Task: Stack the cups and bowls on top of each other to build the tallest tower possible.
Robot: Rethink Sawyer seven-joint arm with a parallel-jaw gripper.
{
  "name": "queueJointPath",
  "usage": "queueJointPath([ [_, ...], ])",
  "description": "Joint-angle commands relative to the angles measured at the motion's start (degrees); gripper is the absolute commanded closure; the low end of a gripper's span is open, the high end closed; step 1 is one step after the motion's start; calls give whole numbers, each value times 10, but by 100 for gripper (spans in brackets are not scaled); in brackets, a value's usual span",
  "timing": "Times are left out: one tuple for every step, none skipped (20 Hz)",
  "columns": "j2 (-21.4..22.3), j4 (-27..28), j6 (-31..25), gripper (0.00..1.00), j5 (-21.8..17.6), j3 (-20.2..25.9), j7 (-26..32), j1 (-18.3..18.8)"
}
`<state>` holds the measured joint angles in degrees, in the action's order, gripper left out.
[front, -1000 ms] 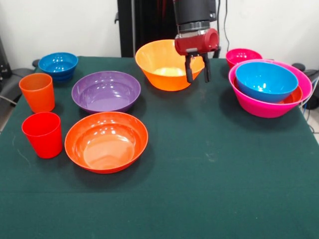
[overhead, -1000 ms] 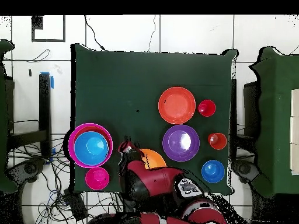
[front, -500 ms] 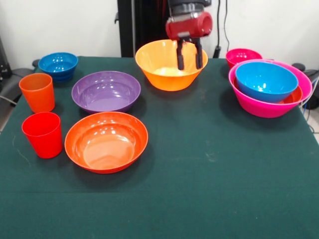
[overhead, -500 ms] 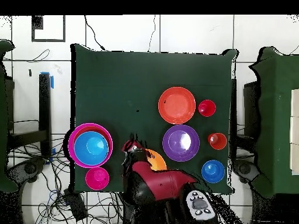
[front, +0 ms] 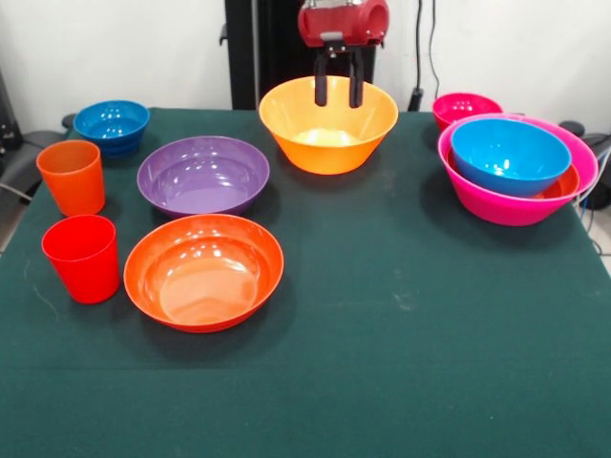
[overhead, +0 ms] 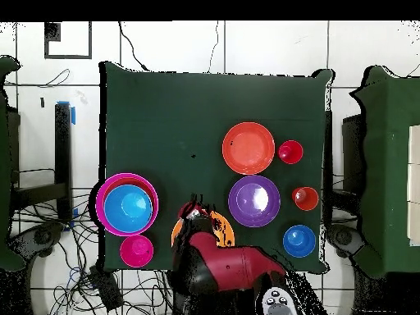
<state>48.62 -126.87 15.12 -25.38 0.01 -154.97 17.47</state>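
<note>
The gripper point(front: 338, 91), fingers spread, is seen at top centre over the yellow-orange bowl point(front: 328, 125); the tower point(front: 516, 169) is seen at upper right.

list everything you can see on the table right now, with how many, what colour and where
In the front view:
Tower: one large pink bowl at right, holding a red-orange bowl and a blue bowl.
Small pink-red bowl: one, just behind the tower.
Yellow-orange bowl: one, far centre.
Purple bowl: one, left of centre.
Red-orange bowl: one, in front of the purple one.
Blue bowl: one, far left corner.
Cups: orange and red, left edge.
Table: dark green cover.
Gripper: red and black, open, above the yellow-orange bowl.
</note>
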Motion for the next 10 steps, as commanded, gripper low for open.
queueJointPath([
  [-105, 24, 1, 0, 45, -61, -37, -74],
  [-114, 29, 6, 0, 48, -64, -38, -76],
  [-131, 36, 20, 0, 55, -72, -41, -85],
  [-143, 38, 32, 0, 61, -78, -44, -94],
  [-157, 44, 45, 0, 69, -84, -47, -104],
  [-168, 43, 58, 0, 75, -90, -50, -114],
  [-179, 46, 67, 0, 80, -91, -52, -119],
  [-183, 51, 68, 0, 81, -89, -52, -119],
  [-185, 56, 69, 0, 84, -87, -51, -119],
  [-188, 61, 70, 0, 86, -86, -50, -119],
])
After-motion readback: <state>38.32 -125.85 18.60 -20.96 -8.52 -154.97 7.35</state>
